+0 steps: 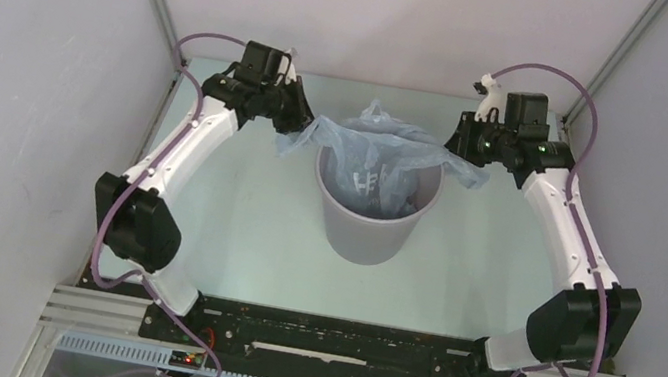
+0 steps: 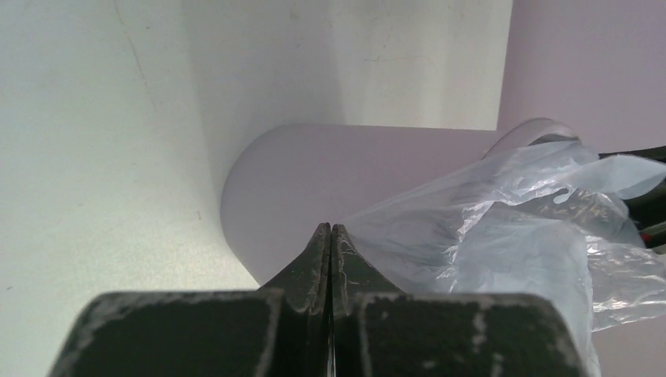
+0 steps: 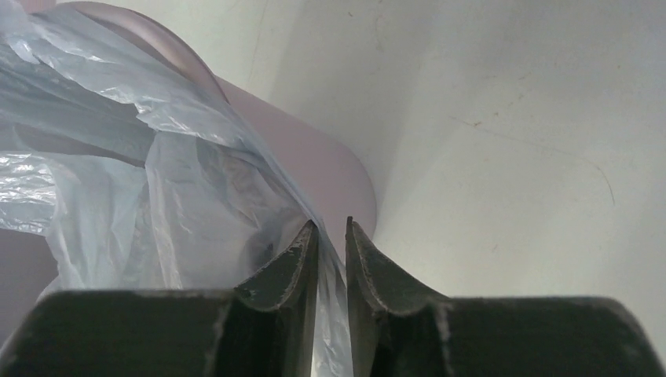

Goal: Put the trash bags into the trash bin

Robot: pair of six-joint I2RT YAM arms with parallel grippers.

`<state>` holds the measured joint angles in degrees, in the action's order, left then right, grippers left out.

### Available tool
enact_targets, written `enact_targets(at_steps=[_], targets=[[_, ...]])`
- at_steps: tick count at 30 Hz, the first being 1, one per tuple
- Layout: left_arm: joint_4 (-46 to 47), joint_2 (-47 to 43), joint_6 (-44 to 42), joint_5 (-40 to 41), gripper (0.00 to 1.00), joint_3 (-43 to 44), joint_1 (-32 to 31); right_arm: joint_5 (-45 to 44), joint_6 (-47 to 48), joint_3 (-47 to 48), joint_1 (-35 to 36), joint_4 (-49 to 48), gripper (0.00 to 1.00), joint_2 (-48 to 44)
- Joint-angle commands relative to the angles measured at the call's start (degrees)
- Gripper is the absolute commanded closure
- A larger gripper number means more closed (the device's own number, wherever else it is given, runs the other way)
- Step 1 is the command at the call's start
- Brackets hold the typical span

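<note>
The grey round trash bin (image 1: 364, 226) stands upright mid-table. The pale blue trash bag (image 1: 373, 139) lies over its mouth, stretched between both grippers, with part of it sagging inside. My left gripper (image 1: 296, 124) is at the bin's left rim. In the left wrist view its jaws (image 2: 331, 228) are pressed together, with the bag (image 2: 503, 236) running off from their tip in front of the bin wall (image 2: 314, 173). My right gripper (image 1: 464, 148) is at the right rim. Its jaws (image 3: 331, 224) stand a narrow gap apart with bag film (image 3: 157, 196) loose between them, beside the bin (image 3: 330, 169).
The pale green table (image 1: 233, 223) is boxed in by grey walls on the left, right and back. The black arm mounting rail (image 1: 336, 341) runs along the near edge. Purple cables loop along both arms.
</note>
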<state>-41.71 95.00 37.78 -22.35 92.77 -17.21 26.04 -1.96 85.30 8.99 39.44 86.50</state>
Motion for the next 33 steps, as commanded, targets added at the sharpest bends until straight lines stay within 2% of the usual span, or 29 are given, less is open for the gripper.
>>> enact_targets(at_steps=[1,4,10,14,17,22,28,29,30,33], targets=[[-5.1,-3.1,-6.2,4.1,0.97,0.8,0.8,-4.4,-3.9,-1.7,-0.5,-2.0,0.71,-4.0],[-7.3,-2.6,-7.4,5.0,0.85,1.8,0.8,-7.5,-4.6,-1.4,-0.5,-1.3,0.61,-3.9],[-12.8,-5.0,-8.9,10.8,0.38,4.6,0.8,-12.9,-9.4,3.0,-0.5,4.6,0.41,-5.3],[-13.9,-7.7,-6.6,12.5,0.21,5.1,0.8,-14.4,-12.8,5.5,-0.6,9.1,0.28,-6.6],[-14.9,-9.1,-5.0,14.4,0.02,6.3,0.9,-15.3,-14.1,8.3,-0.8,12.5,0.22,-7.1],[-18.2,-10.2,-2.7,16.2,0.00,10.0,2.9,-14.9,-16.9,12.6,-3.1,16.1,0.20,-7.5],[-18.6,-13.3,1.7,12.4,0.00,9.6,6.7,-10.7,-23.5,13.9,-6.5,17.9,0.18,-9.2],[-18.8,-13.9,2.5,11.3,0.00,9.3,7.0,-10.6,-24.6,13.8,-6.9,18.5,0.13,-9.9],[-18.5,-15.2,3.7,10.1,0.00,8.4,7.0,-10.3,-25.5,13.5,-7.3,19.1,0.03,-10.8],[-16.3,-19.5,9.9,6.6,0.00,2.7,7.1,-8.4,-28.2,12.0,-8.4,19.9,0.00,-13.7]])
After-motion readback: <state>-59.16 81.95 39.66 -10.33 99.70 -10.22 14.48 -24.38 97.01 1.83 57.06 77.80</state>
